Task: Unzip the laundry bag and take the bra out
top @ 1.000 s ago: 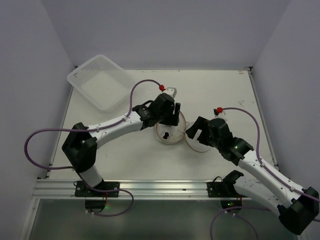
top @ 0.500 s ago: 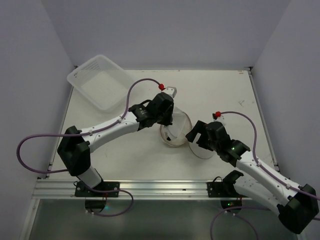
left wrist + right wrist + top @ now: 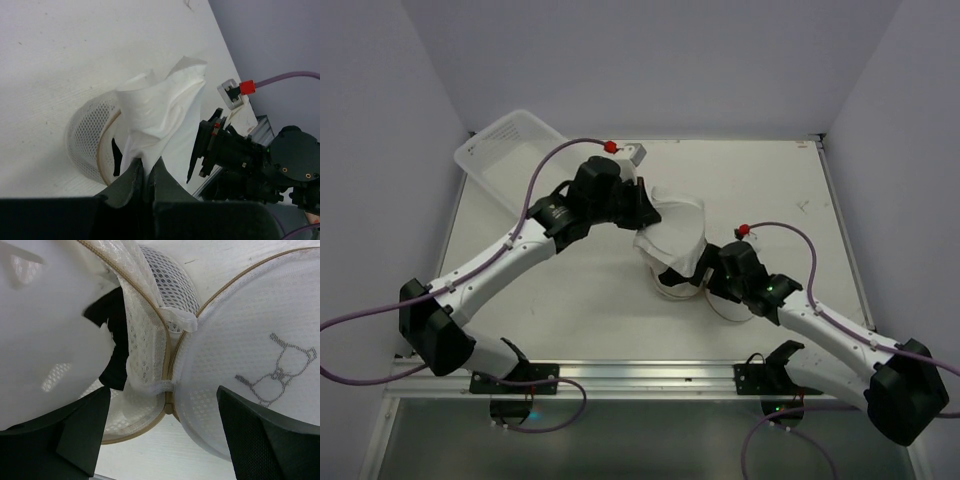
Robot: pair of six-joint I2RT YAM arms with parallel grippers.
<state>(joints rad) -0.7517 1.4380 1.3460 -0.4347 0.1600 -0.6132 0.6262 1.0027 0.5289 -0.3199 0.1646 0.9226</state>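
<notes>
Pinching the bra (image 3: 160,110) by one edge: the left gripper (image 3: 146,172) has its fingers pressed together on a fold of white cloth. The rest trails from them in a crumpled sheet down to the bag (image 3: 82,135). That bag sits in the middle of the table (image 3: 770,190), between the two arms, already unzipped. Its lid (image 3: 250,355), the one with the pictogram (image 3: 277,367), lies flopped flat to one side, joined only at the seam. Low over that seam hovers the right gripper (image 3: 163,392), fingers spread wide, touching nothing I can make out.

Handling, my read:
- The bra is light and soft, folds under its own weight, and has no stiffness to steer by.
- A pinch on a doubled fold looks sound; a single thin edge could slip.
- Its lower end seems to be at the bag's mouth. A black piece (image 3: 114,335) shows inside: strap, label or lining, I can't tell.
- I see snag risk there and on the zip tape (image 3: 150,300).

The bag is thin mesh, near weightless. I expect it to ride up with the bra unless held. Best hold for the right side is the rim by the seam, or pressing down on the flat lid. The mesh looks grippy enough and not fragile.
</notes>
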